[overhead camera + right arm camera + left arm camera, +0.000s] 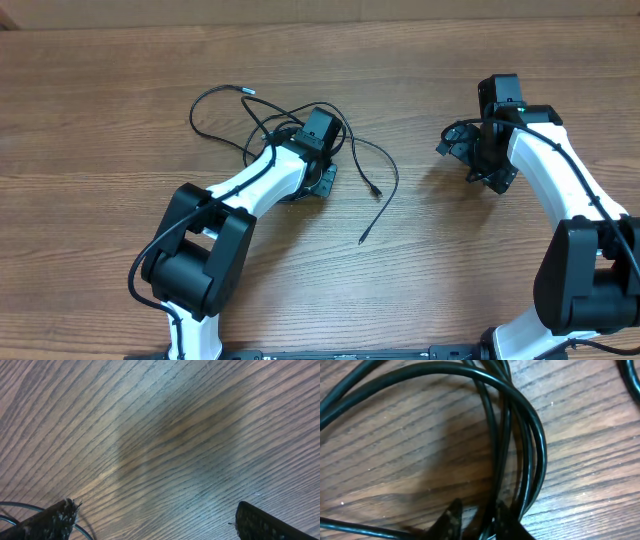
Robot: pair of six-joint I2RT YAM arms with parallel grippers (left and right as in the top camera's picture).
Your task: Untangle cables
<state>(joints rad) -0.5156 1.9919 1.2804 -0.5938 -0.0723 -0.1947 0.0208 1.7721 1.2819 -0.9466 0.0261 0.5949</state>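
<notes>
The cables (pixel 262 118) are thin black cords in a loose tangle at the table's centre left. One silvery-tipped end (pixel 247 90) lies at the back, and two plug ends (pixel 375 190) trail to the right. My left gripper (pixel 318 178) is down in the tangle. In the left wrist view its fingers (pixel 479 517) are nearly together around a cable strand (pixel 492 460), with several looped strands just right of them. My right gripper (pixel 468 152) is wide open and empty over bare wood, apart from the cables. Its fingers (pixel 157 520) show at the frame's bottom corners.
The wooden table (pixel 100 200) fills the view. Its back edge (pixel 320 22) runs along the top. A loose strand end (pixel 362 240) lies toward the front centre. A thin dark wire (pixel 12 510) passes by the right gripper's left finger.
</notes>
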